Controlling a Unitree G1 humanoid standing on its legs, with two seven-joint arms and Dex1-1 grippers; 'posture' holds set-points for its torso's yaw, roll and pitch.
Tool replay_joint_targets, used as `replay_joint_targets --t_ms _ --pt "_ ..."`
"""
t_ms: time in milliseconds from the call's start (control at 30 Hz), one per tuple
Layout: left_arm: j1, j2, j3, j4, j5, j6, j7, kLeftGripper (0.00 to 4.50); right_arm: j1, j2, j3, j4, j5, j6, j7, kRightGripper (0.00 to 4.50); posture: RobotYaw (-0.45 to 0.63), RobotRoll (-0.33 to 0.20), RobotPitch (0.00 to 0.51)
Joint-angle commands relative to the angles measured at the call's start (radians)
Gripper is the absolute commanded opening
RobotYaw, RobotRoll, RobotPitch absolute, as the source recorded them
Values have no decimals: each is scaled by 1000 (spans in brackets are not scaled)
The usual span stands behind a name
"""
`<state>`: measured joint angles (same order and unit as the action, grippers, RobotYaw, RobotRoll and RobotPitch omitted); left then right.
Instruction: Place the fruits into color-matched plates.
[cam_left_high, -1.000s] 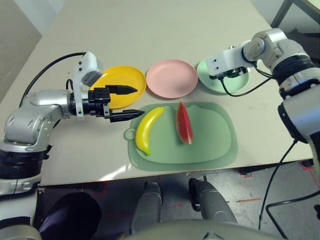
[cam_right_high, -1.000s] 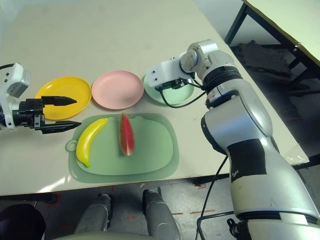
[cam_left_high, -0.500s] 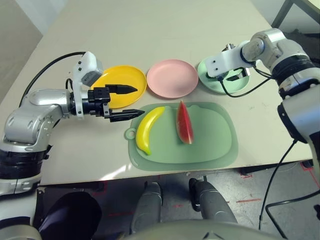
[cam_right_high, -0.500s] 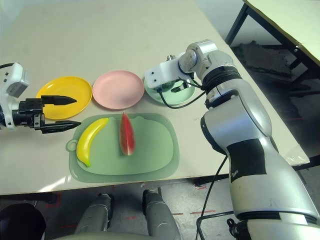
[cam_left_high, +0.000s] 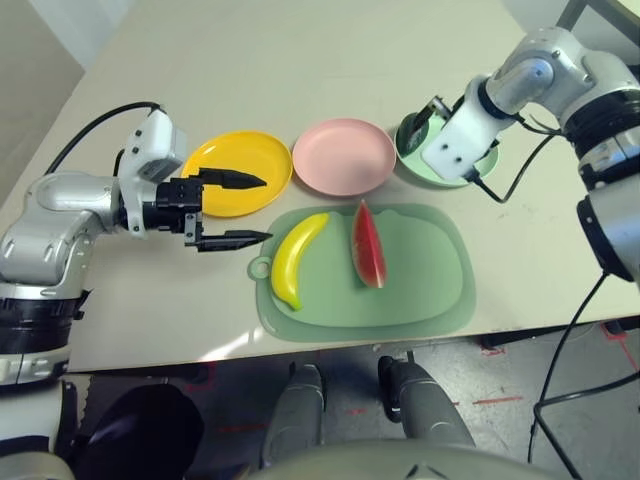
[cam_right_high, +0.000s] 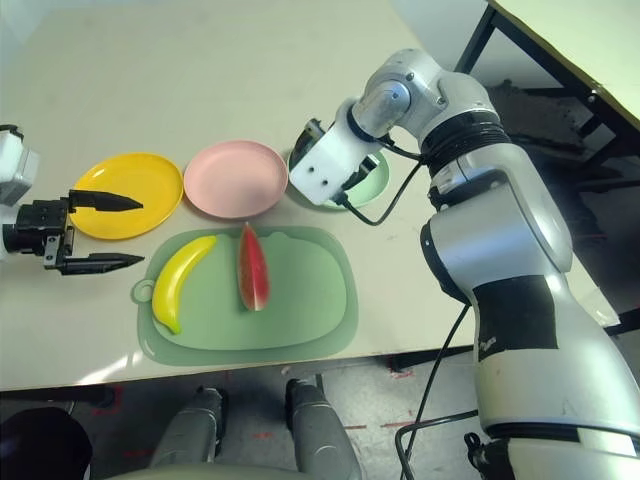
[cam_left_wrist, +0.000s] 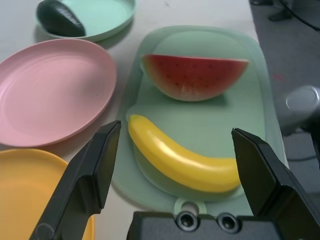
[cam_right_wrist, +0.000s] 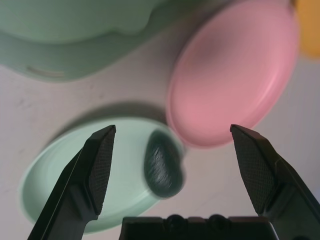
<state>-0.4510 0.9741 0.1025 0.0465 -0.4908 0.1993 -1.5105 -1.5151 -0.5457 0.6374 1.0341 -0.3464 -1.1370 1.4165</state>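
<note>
The yellow banana (cam_left_high: 293, 258) and the red watermelon wedge (cam_left_high: 367, 245) lie side by side on the pale-green mat (cam_left_high: 420, 290). The dark green avocado (cam_right_wrist: 162, 162) rests in the mint green plate (cam_left_wrist: 107, 15), near the side next to the pink plate (cam_left_high: 345, 155). My right gripper (cam_right_wrist: 172, 132) hovers open above the avocado, apart from it. My left gripper (cam_left_high: 262, 209) is open and empty, level with the table. One finger is over the yellow plate (cam_left_high: 245, 150), the other beside the mat's left edge, pointing at the banana.
The three plates stand in a row behind the mat. The table's front edge (cam_left_high: 300, 350) runs just below the mat. A black cable (cam_left_high: 510, 180) trails from my right wrist over the table. Another table's leg (cam_right_high: 470, 50) stands at the far right.
My right gripper has opened wider and turned to point more steeply down, with the avocado lying in the mint green plate. My left gripper has drawn back a little to the left.
</note>
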Motion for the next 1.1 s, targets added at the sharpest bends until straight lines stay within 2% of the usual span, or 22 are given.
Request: replay_joint_targets --t_ms 33,167,333,633,867,1100 --pt "-10 -1 -12 20 8 -40 -38 4500 43 4 12 -154 161 19 110 4481 -69 0 208" --pt "-22 -6 -21 24 17 -43 -40 4500 93 -7 26 -306 257 81 182 4481 -65 0 205" --pt "-19 -4 -20 17 21 -36 -31 4500 165 -28 67 -487 323 177 198 4481 -43 0 200" --pt "-21 -2 7 5 -5 4 3 4500 219 -11 89 -572 308 253 198 4481 -27 0 197" --pt "-25 -7 1 4 -4 5 11 4500 257 -1 134 -596 271 242 198 4481 -23 0 200" --pt "-32 -17 -10 1 -2 12 16 4500 253 78 147 -531 196 232 178 4481 -28 0 206"
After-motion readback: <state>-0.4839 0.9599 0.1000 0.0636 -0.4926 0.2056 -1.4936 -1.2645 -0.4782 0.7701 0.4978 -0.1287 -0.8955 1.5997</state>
